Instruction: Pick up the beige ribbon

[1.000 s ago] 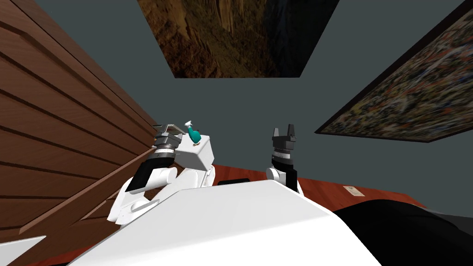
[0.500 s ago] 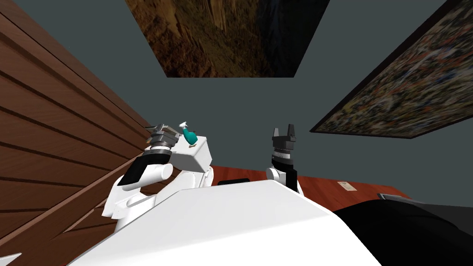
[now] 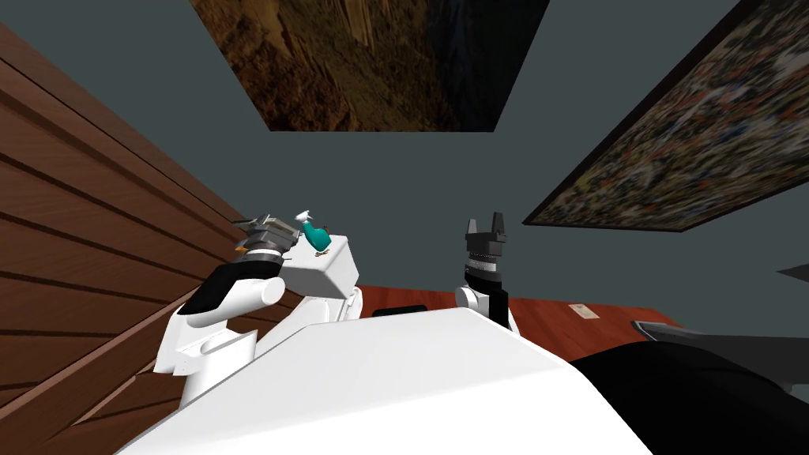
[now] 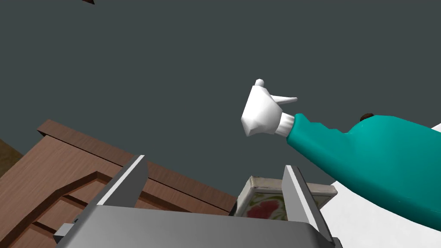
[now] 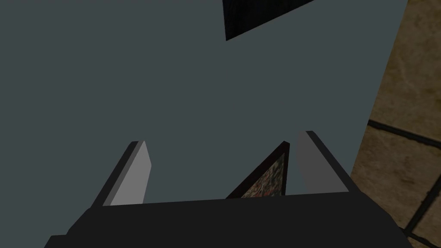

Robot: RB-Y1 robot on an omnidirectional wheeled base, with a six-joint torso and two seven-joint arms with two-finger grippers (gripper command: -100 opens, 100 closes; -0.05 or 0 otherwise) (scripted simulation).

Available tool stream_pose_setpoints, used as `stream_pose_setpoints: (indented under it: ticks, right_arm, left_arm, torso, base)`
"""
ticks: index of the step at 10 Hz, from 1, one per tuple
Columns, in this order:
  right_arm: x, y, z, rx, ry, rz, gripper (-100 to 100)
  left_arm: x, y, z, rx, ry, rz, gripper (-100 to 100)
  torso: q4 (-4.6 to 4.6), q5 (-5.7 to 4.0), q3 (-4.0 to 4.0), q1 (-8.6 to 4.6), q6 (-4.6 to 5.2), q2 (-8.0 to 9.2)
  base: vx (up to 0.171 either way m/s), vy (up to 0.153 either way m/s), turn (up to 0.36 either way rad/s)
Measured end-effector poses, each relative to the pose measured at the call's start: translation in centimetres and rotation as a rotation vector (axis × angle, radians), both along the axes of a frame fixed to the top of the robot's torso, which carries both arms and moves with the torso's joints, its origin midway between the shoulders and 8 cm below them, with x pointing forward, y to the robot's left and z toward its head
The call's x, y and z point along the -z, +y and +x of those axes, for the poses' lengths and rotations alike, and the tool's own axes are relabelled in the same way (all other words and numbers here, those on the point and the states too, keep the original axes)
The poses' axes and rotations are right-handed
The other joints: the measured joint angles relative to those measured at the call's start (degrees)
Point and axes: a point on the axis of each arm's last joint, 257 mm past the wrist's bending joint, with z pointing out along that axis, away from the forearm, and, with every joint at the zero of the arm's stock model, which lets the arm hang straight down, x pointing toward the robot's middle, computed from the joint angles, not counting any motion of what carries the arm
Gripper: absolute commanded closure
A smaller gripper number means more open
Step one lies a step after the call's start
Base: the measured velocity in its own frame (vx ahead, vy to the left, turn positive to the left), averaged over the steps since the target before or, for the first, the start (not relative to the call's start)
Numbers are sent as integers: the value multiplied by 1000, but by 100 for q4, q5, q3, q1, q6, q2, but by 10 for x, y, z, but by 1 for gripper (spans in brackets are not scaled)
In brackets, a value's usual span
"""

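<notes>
left gripper (image 4: 214, 162) fingers apart, empty; teal spray bottle (image 3: 318, 235) at its 3 o'clock. right gripper (image 5: 223, 137) fingers apart, empty.

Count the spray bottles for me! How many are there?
1. The teal spray bottle with a white nozzle is on the white box, close to the left gripper. More may be hidden.

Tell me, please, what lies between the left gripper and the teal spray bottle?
In the left wrist view, a small flowered box sits just past the left gripper, jaws open, short of the teal spray bottle.
</notes>
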Motion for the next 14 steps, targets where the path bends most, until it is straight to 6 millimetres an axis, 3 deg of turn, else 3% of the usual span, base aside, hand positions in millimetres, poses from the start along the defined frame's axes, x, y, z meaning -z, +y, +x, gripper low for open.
stream_pose_setpoints:
  ticks: [14]
  right_arm:
    - [0,0,0,0,0,0,0]
  left_arm:
    - [26,88,-16,-138,114,-376,-100]
  torso:
    - [-2,0,-4,0,-2,-6]
  base:
    - [19,-21,-53]
